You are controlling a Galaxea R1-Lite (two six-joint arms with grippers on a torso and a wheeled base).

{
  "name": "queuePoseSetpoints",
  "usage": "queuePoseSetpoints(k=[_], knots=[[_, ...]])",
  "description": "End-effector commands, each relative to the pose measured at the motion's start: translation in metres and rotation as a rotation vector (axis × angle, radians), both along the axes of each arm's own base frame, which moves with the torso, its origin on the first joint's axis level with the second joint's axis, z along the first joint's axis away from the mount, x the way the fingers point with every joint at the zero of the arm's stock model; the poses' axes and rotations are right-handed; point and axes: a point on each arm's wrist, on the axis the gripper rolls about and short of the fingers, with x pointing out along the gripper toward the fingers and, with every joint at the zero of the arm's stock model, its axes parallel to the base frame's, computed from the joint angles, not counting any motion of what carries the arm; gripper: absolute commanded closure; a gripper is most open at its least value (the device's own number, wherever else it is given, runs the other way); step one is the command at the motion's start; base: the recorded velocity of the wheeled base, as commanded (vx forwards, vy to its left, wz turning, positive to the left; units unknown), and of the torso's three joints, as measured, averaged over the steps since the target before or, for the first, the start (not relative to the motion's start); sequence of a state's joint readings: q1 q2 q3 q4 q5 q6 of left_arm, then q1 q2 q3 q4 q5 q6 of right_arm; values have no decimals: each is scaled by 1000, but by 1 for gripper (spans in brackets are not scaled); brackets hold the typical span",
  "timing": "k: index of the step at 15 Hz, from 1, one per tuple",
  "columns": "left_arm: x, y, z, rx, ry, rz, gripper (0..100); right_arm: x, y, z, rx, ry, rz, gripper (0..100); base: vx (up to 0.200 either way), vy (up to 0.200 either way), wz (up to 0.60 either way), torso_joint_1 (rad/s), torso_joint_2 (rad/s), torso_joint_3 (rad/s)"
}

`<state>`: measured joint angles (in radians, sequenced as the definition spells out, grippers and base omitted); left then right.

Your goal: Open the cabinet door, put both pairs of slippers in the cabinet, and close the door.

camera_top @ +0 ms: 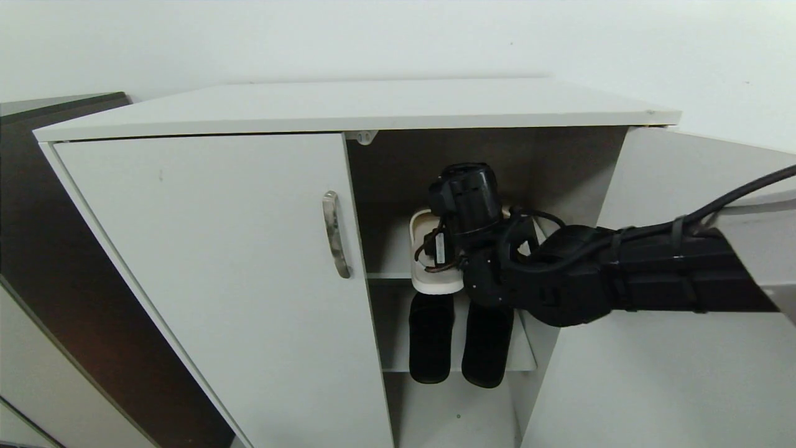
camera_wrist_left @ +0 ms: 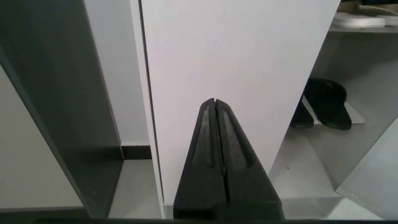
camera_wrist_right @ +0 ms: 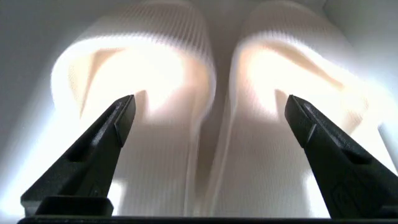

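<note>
Inside cabinet, white slippers on shelf.
Right gripper wide open at them; left gripper closed, empty.

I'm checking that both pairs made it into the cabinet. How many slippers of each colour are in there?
White slippers: 2
Black slippers: 2
Total: 4 slippers
</note>
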<state>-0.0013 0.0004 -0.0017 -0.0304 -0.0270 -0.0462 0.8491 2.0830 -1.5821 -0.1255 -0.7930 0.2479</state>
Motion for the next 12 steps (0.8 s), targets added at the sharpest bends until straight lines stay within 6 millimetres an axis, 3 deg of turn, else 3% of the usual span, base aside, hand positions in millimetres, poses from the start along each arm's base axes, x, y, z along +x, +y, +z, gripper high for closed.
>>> queuePoseSetpoints(k=[1,5,12], knots=[[0,0,0,0,-1,-1,100,-50,-13,21,30,-2,66,100,0,0,0,0,0,0],[0,0,0,0,1,-1,100,-90,-25,14,43,19,121,100,0,0,0,0,0,0],[0,0,0,2,1,-1,100,-102,-32,-19,11,19,121,100,0,0,0,0,0,0]])
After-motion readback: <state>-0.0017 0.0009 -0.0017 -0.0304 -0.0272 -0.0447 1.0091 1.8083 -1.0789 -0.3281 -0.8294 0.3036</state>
